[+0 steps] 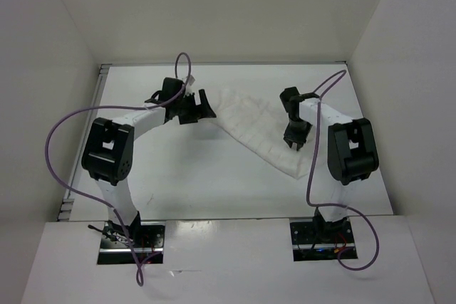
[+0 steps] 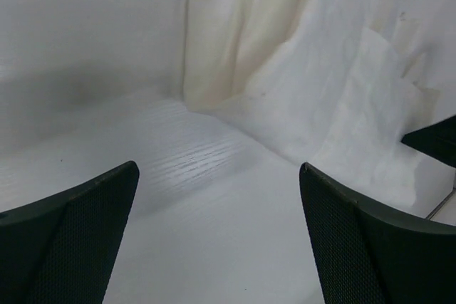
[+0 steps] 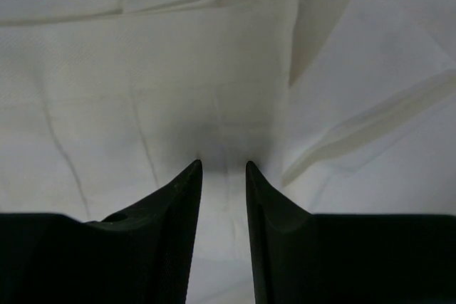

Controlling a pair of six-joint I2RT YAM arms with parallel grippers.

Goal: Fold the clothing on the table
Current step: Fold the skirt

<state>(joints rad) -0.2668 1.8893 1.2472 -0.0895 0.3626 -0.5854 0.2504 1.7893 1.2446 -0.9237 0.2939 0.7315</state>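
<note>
Clothing [image 1: 256, 129] lies as a diagonal band on the table [image 1: 214, 183], back-centre to front-right; left gripper [image 1: 205, 107] is spread wide & empty by its left end, right gripper [image 1: 294, 143] tip-down on the right part, jaws narrow. Risk: w/ one end unheld, thin cloth may slip or bunch on a lift. Can't tell if right tips trap fabric; hems lost, white on white.

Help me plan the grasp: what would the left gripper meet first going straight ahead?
Probably the clothing, just ahead of the left gripper; only bare table lies between, though depth is unclear.
</note>
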